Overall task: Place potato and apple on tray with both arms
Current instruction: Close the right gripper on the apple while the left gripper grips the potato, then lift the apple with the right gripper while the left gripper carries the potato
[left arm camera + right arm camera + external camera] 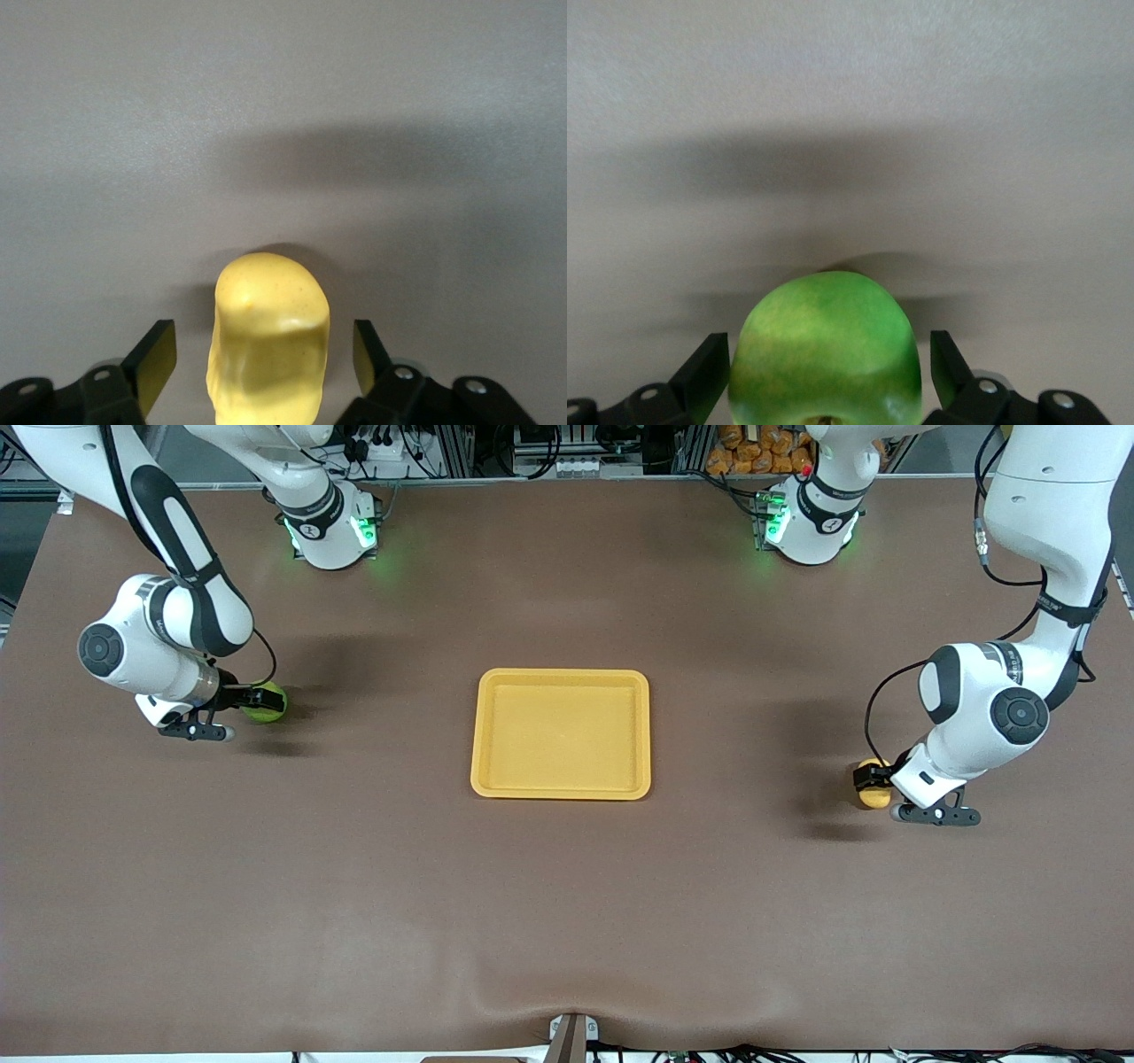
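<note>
The yellow-tan potato (873,786) lies on the brown table toward the left arm's end. My left gripper (873,778) is low around it, open. In the left wrist view the potato (267,336) sits between the fingers (158,359) with a gap on each side. The green apple (266,702) lies toward the right arm's end. My right gripper (255,701) is low around it, open. In the right wrist view the apple (826,350) nearly fills the space between the fingers (709,372). The yellow-orange tray (483,731) lies empty at the table's middle.
The brown table mat (567,903) is bare between each fruit and the tray. The arms' bases (332,531) stand along the table's edge farthest from the front camera. A small metal bracket (571,1036) sits at the nearest edge.
</note>
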{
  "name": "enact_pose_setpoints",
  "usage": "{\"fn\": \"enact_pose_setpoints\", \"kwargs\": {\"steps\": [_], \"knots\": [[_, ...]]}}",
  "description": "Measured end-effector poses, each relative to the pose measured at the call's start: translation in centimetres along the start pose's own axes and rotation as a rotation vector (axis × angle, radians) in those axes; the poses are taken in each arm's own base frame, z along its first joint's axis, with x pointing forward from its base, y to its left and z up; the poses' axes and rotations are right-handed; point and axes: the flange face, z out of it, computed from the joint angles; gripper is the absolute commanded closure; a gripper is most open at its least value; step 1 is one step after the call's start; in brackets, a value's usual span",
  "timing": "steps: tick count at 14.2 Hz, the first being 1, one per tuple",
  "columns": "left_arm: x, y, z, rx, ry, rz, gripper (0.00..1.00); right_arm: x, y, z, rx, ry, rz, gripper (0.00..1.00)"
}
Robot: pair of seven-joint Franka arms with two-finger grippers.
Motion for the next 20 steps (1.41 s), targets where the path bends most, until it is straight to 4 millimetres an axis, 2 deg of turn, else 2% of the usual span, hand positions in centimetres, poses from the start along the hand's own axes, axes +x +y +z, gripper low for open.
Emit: {"fn": "enact_pose_setpoints", "kwargs": {"steps": [1,2,3,4,5,7,13,15,20], "knots": [[0.0,0.0,0.2,-0.001,-0.002,0.000,0.24,-0.1,0.0,0.3,0.000,-0.002,0.000,0.23],[0.0,0.0,0.3,-0.001,-0.003,0.000,0.25,-0.1,0.0,0.4,-0.001,-0.003,-0.001,0.54],[-0.1,0.0,0.3,-0.001,-0.004,0.000,0.24,-0.1,0.0,0.4,-0.001,-0.003,-0.007,0.77],[0.0,0.0,0.3,-0.001,-0.003,0.000,0.24,0.0,-0.1,0.2,-0.001,0.000,-0.018,0.92],[0.0,0.0,0.3,-0.001,-0.003,0.000,0.24,-0.1,-0.1,0.2,-0.001,0.001,-0.026,1.00],[0.0,0.0,0.2,-0.001,-0.001,0.000,0.25,-0.1,-0.1,0.3,-0.001,0.001,-0.030,1.00],[0.1,0.1,0.1,-0.001,0.001,0.002,0.37,0.1,-0.4,0.1,0.001,-0.011,-0.050,1.00],[0.1,0.1,0.2,-0.001,0.001,0.002,0.47,0.6,-0.7,-0.6,0.009,-0.047,-0.058,1.00],[0.2,0.2,0.1,-0.001,0.001,0.003,0.76,2.6,-0.9,-4.4,0.023,-0.089,-0.065,1.00]]}}
